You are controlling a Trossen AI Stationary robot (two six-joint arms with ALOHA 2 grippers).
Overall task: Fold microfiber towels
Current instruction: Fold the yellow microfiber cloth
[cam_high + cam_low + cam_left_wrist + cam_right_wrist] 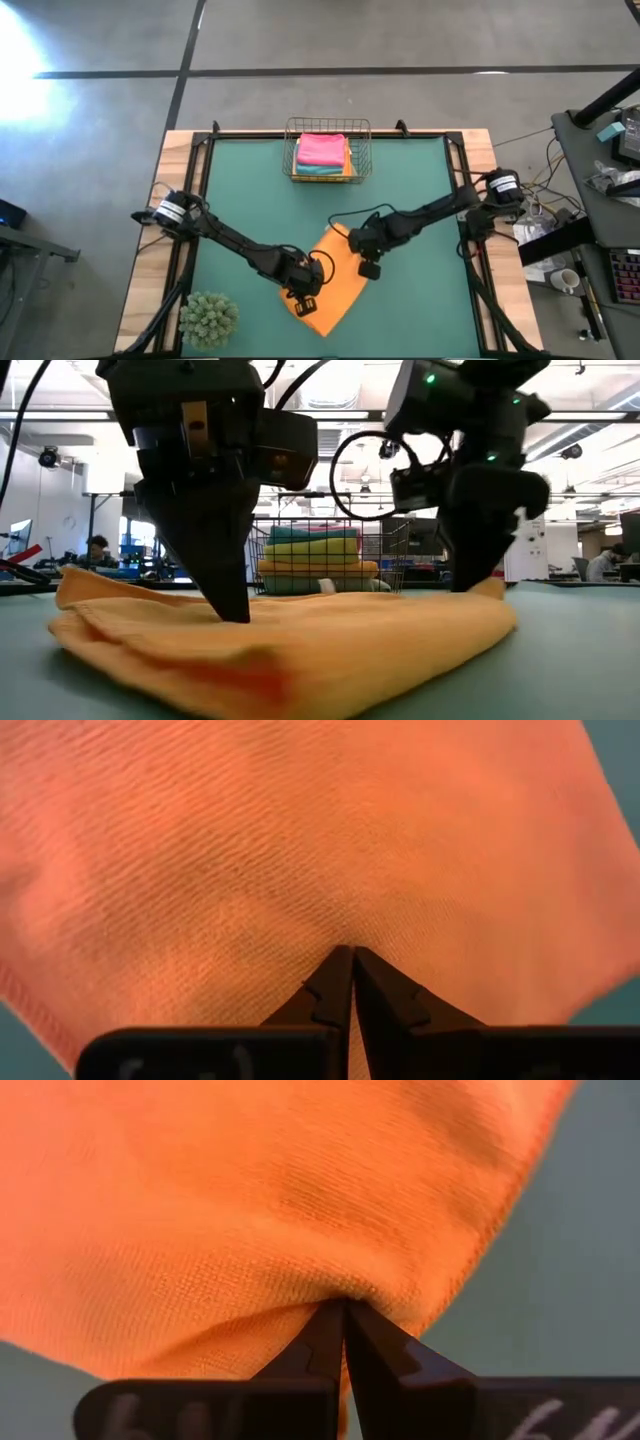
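lying on the near middle of the green table [420, 200], an orange towel [335, 290] is folded over into a long slanted shape, one end pointing toward the far side and the other toward the near edge. the left gripper [305, 305] is down on the towel's near-left part, its jaws pressed together with a pinch of orange cloth between the tips. the right gripper [369, 270] is at the towel's right edge, jaws likewise closed tight on a bunched bit of the fabric. in the low view the towel [290, 635] sits on the surface in a low rumpled heap. at the far middle a wire basket [328, 125] holds a stack of folded towels [322, 152], pink on top with teal and orange below. a spiky green plant ball [209, 318] sits at the near-left corner.
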